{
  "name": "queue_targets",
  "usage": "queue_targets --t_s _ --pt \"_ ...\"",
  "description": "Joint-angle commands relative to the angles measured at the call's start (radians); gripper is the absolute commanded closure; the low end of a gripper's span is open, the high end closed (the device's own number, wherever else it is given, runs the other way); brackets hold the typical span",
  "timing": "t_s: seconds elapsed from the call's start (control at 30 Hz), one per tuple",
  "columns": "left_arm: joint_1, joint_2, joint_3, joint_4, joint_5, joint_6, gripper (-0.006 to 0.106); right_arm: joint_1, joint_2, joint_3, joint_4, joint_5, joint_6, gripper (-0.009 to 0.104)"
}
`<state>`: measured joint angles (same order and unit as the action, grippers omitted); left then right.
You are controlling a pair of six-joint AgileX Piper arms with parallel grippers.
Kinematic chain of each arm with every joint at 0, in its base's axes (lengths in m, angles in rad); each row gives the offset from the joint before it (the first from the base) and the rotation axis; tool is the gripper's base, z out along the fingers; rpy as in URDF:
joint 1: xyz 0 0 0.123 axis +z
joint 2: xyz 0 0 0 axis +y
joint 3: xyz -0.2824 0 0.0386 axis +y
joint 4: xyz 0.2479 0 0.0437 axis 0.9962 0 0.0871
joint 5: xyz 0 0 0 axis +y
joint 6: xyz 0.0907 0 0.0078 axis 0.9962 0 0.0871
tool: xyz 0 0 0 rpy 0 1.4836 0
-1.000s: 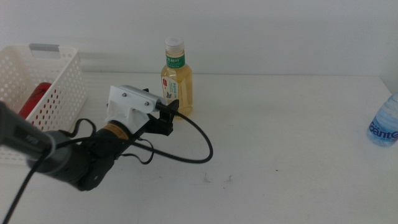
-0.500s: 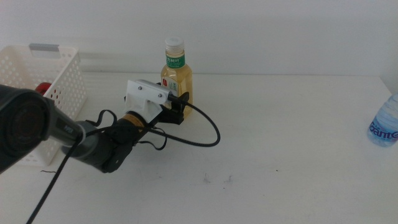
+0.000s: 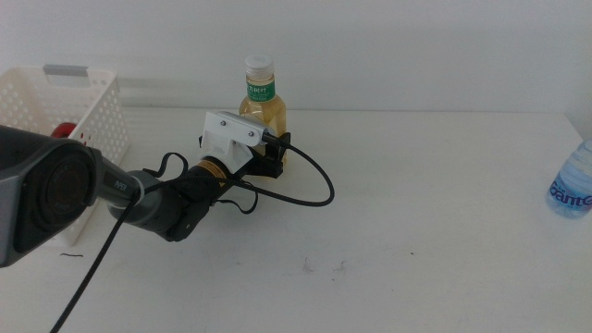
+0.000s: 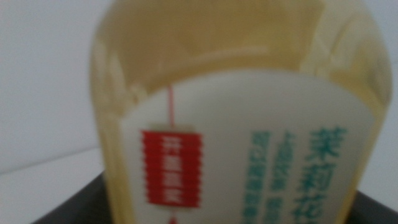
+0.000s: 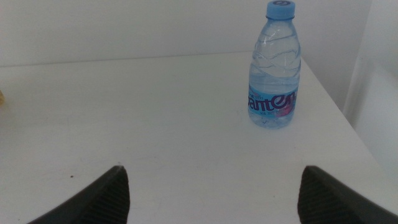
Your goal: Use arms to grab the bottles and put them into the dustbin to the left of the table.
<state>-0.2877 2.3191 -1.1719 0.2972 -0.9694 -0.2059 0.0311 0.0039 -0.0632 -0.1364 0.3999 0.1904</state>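
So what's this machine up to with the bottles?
The left gripper has reached the yellow tea bottle standing at the back of the table, its fingers either side of the base. The red can already lies in the dustbin. The right gripper waits open, facing the water bottle.

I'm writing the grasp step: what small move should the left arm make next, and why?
Probably close the left tool on the tea bottle. The bottle fills the left wrist view, with a dark jaw showing at each lower corner beside it, so it seems to sit between open jaws. The bottle stands upright on the table. The right tool waits, open.
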Motion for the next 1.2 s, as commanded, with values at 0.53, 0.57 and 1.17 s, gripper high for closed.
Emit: queue_targets --t_s 0.53,0.57,1.17 --pt "-0.028 -0.650 0.384 0.012 0.419 -0.066 0.102 -0.005 -0.004 0.004 -0.011 -0.008 -0.007 0.008" --pt "-0.037 -0.716 0.394 0.021 0.487 -0.091 0.102 -0.005 -0.004 0.004 -0.011 -0.008 -0.007 0.008" --pt "0.065 -1.077 -0.120 -0.297 1.854 0.290 0.102 -0.005 -0.004 0.004 -0.011 -0.008 -0.007 0.008"
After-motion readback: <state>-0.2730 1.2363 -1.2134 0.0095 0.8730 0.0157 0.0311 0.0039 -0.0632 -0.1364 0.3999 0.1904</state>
